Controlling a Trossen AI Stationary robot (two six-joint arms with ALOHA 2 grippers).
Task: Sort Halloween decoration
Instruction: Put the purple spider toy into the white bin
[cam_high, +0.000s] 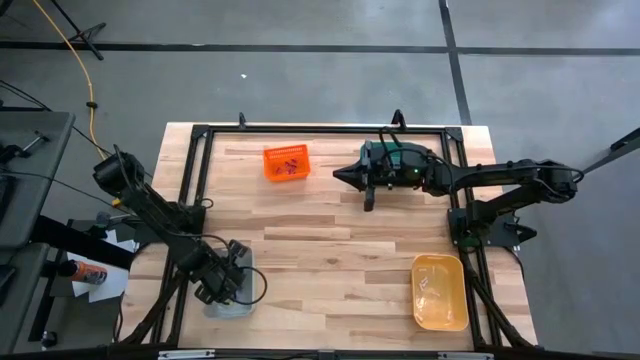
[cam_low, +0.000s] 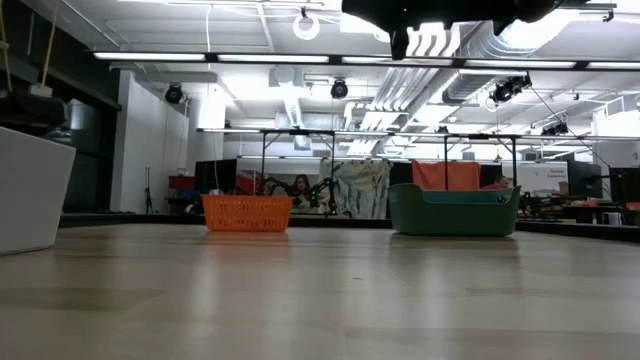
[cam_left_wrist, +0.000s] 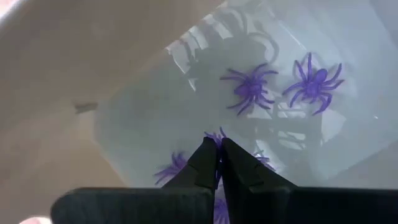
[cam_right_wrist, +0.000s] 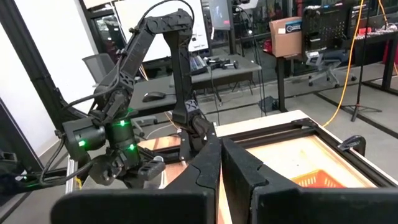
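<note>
A clear bin (cam_high: 243, 262) stands at the table's near left corner. On its floor (cam_left_wrist: 143, 118) lie several purple spiders (cam_left_wrist: 252, 89) (cam_left_wrist: 314, 81). My left gripper (cam_left_wrist: 218, 144) points down into this bin (cam_high: 228, 283), shut on nothing, above purple spiders whose legs stick out on both sides of the fingers. My right gripper (cam_high: 342, 175) hangs level above the far middle of the table, beside the green bin (cam_high: 392, 157). It is shut (cam_right_wrist: 221, 146) with nothing in it. My left gripper holds nothing between its two fingers, coming from above and pointing down. The fingers partly hide the spiders below. Legs show past the tips (cam_left_wrist: 216, 134) and at either side (cam_left_wrist: 173, 167) (cam_left_wrist: 264, 160).
An orange bin (cam_high: 285, 163) with small dark things in it stands at the far middle. A yellow-orange bin (cam_high: 440, 292) stands at the near right. A black frame (cam_high: 200, 135) runs around the table's edges. Bare wood lies between the bins.
</note>
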